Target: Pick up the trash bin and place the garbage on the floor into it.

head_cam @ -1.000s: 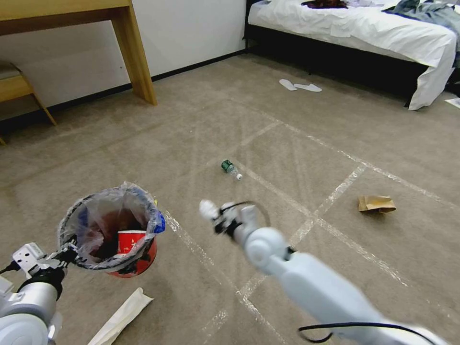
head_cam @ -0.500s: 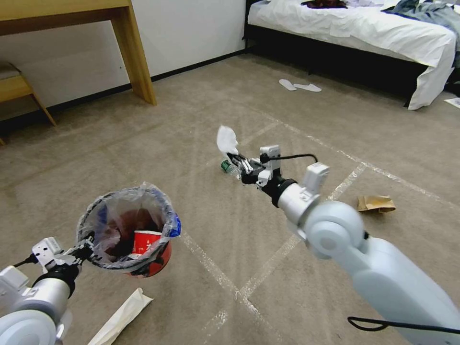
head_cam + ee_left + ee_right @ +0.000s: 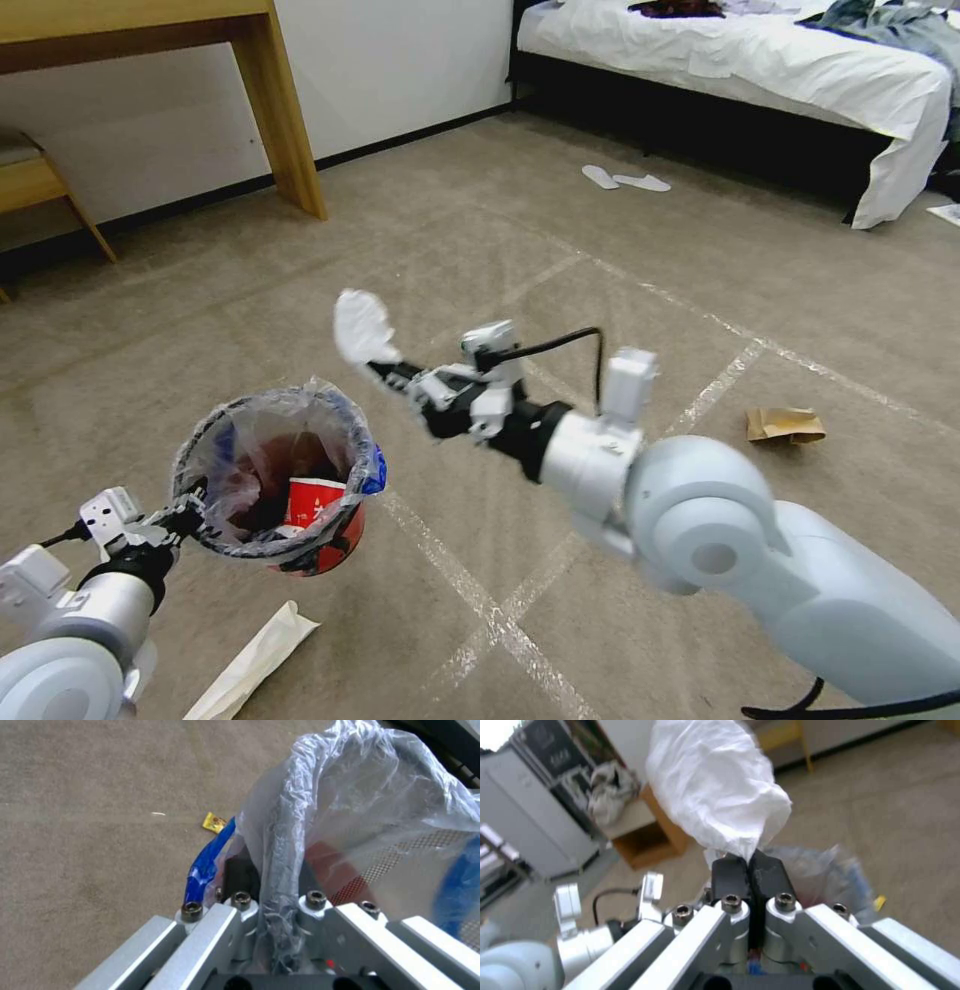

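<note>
White tissue pinched between right gripper fingertips.

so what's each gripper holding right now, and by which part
Right gripper pinches a crumpled white tissue by its lower tip. Left gripper clamps the rim of the red-orange bag-lined trash bin.

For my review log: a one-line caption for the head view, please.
Right gripper holds a white tissue just above the trash bin, which the left gripper grips by its rim.
</note>
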